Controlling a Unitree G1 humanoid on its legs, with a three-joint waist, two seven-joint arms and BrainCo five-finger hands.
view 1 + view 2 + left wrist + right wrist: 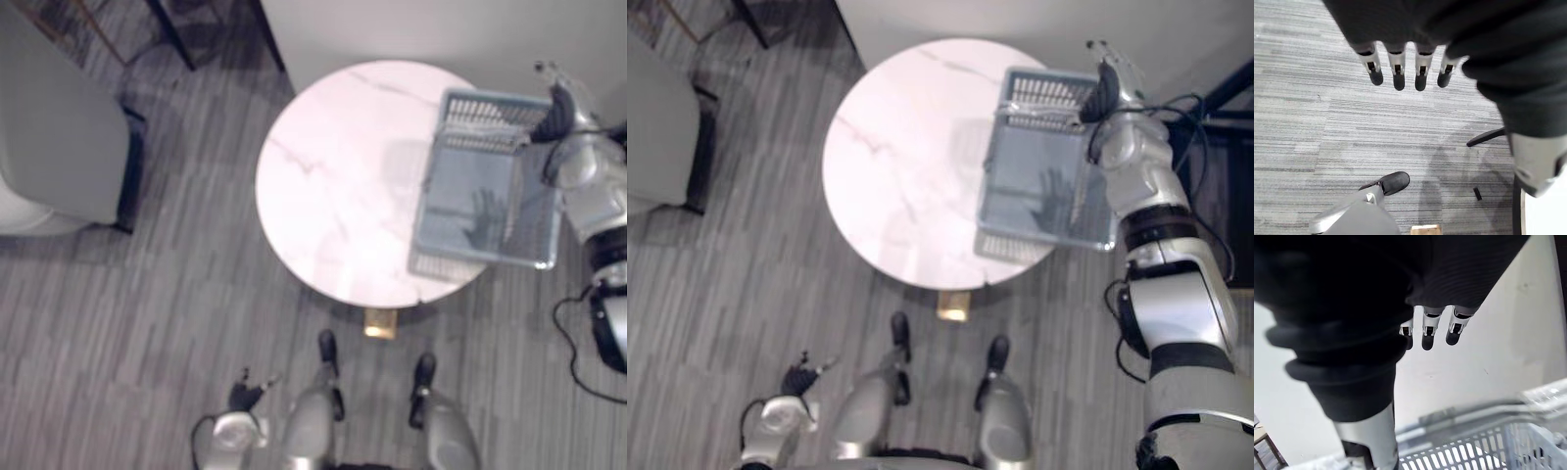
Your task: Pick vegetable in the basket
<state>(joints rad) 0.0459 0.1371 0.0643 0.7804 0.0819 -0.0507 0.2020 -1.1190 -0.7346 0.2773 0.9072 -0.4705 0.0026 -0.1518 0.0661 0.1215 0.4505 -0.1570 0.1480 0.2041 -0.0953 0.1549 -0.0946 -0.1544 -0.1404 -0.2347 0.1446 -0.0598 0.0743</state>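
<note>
Fingers point(1428, 333) of right hand point(1105, 88) straight, empty, above far rim of basket point(1048, 95) (right edge of table point(901, 147)). Left hand point(1398, 71) released too, high over plank floor point(1327, 127).

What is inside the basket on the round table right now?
The basket looks empty: its bare floor shows, with no vegetable or other item in it. The right hand hovers over its far right corner, and the arm covers that side's edge, so that strip cannot be checked.
</note>
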